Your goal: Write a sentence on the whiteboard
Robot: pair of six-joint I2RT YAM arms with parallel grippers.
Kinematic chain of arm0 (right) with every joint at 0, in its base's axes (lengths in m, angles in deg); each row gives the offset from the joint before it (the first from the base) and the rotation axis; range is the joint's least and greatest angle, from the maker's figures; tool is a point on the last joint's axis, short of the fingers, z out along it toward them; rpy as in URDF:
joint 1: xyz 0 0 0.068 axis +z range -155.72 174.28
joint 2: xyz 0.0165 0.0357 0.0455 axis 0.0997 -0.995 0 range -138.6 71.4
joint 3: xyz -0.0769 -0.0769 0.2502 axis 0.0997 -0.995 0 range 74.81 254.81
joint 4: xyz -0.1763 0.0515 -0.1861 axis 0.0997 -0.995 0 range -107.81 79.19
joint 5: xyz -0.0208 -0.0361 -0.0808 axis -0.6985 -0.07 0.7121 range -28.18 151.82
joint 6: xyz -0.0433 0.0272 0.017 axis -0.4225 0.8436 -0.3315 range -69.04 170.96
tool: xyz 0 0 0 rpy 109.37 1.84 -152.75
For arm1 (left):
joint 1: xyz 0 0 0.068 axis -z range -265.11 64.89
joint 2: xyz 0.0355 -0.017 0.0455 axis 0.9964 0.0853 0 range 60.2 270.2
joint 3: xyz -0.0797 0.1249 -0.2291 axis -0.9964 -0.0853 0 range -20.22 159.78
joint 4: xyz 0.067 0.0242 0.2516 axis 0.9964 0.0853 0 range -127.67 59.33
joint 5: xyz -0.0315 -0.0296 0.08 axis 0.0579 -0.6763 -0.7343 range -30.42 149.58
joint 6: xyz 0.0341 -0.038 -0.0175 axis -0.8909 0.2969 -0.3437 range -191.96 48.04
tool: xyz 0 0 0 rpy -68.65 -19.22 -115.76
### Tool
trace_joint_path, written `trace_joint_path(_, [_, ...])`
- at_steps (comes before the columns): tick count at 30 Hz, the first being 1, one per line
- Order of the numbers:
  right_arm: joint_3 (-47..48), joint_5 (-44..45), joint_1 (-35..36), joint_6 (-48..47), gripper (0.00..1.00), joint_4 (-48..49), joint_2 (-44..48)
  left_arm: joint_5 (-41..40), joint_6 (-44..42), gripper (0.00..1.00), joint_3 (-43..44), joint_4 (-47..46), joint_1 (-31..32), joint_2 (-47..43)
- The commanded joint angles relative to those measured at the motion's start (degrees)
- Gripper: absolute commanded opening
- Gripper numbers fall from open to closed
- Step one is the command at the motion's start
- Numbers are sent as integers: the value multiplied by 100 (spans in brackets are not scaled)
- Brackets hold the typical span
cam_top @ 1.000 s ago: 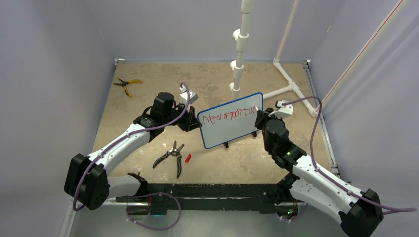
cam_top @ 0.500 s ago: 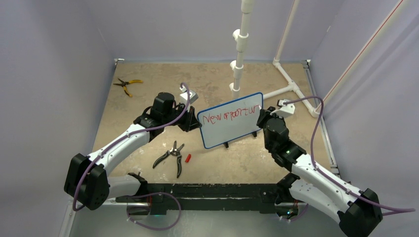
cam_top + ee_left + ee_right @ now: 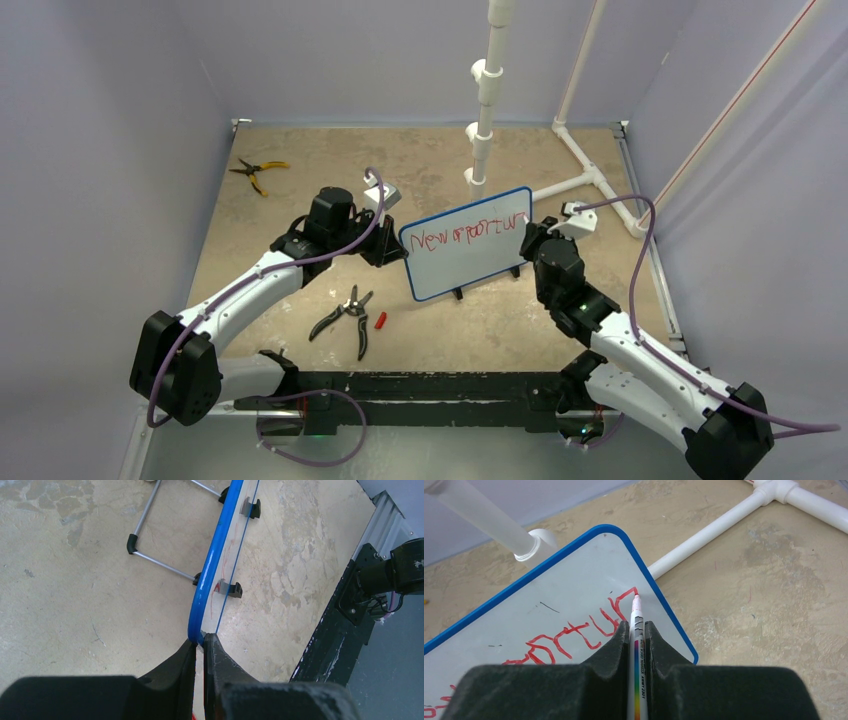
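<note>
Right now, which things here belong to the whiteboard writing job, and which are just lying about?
In the job: whiteboard, held at its edge by the left gripper; red lettering on it; marker in the right gripper.
Lying about: yellow-handled pliers; black-handled cutters; small red piece beside them; white pipe frame.

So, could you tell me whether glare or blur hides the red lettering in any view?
Top external: even light, no glare on the glossy blue-framed white board, thin red handwritten lettering small but legible; right wrist: lettering crisp, no hotspot; left wrist: board edge-on, lettering barely a red smear.
</note>
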Motion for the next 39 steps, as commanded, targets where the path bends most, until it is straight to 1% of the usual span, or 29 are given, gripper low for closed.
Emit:
trace_joint_path(1, [22,-150,-27,270,0,-175,78,52,22,0,-48,-251,1,-153])
trace_joint_path(17, [-54,-219,-30,547,0,-511,215,-16,34,0,-44,-233,0,-172])
trace_joint_path(23, [42,-385,-26,429,0,-571,558,-27,22,0,-52,-229,1,-189])
trace_joint_path(29, [216,-298,-27,433,0,-1027,706,-51,15,0,-47,-228,-7,-213])
trace_joint_path(32, [190,-273,-26,322,0,-931,787,-58,14,0,-48,-224,-4,-205])
trace_joint_path(38, [282,142,-33,5,0,-726,649,-54,24,0,-48,-229,1,-190])
trace_joint_path(39, [297,181,-35,-64,0,-573,608,-46,22,0,-47,-223,-6,-190])
